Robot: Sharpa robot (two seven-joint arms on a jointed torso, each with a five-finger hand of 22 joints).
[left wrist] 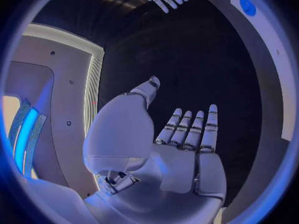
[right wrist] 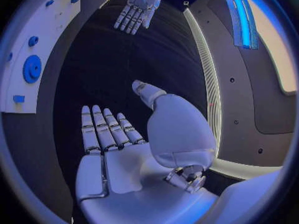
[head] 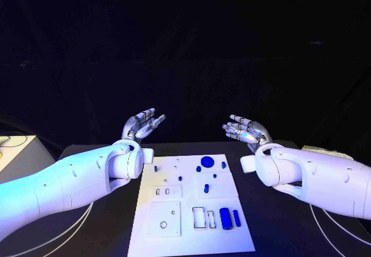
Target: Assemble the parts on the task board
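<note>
Both arms were raised above the far end of the black desk (head: 286, 225), and neither hand touched anything. The left hand (head: 143, 123) was held up with its palm turned inward and its fingers (left wrist: 187, 127) straight and close side by side, the thumb standing apart; it held nothing. The right hand (head: 246, 130) mirrored it across the gap, fingers (right wrist: 102, 127) extended and slightly spread, thumb out to the side, also bare of any part. The two hands faced each other, well apart, beyond the far edge of the task board (head: 182, 235). The task board lay flat in the middle of the desk, between the two forearms, its long side running away from the robot. On it, near the far end, sat a round blue gear (head: 207, 161), with several small blue pieces (head: 198, 168) scattered just beside it. A slim blue peg (head: 206, 188) lay around the middle of the board. At the near right corner a blue cylinder (head: 225, 218) lay beside a thinner blue bar (head: 236, 217), next to rectangular cut-outs (head: 199, 216) in the plate.
</note>
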